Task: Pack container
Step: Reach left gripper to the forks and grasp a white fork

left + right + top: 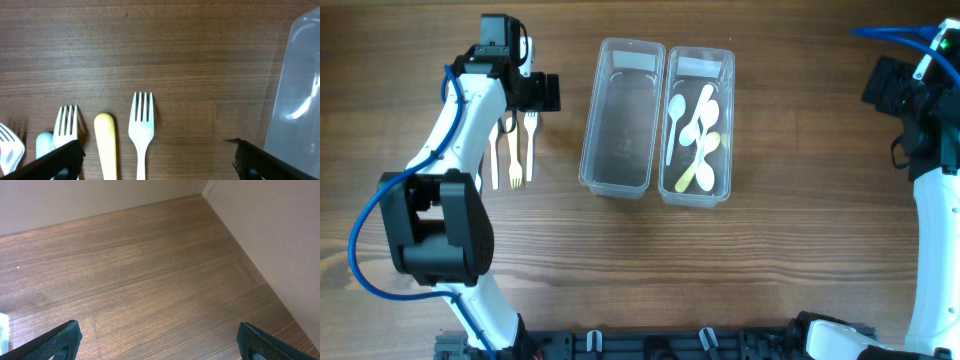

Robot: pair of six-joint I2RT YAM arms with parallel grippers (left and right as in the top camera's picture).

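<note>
Pack container, judged roughly half done: one clear container is holding the spoons; its empty twin, just beside it, is taking nothing yet. Forks are lying on the tabletop, near the twin's outer wall. Left pincer is hovering above them, spread, gripping nothing; right pincer is hanging spread and empty, well apart. Bare tabletop is leaving ample room around both

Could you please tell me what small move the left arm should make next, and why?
Probably lower the left pincer onto the fork. It lies untouched on the table, roughly centred between the open jaws, and the nearer tub is empty.
</note>
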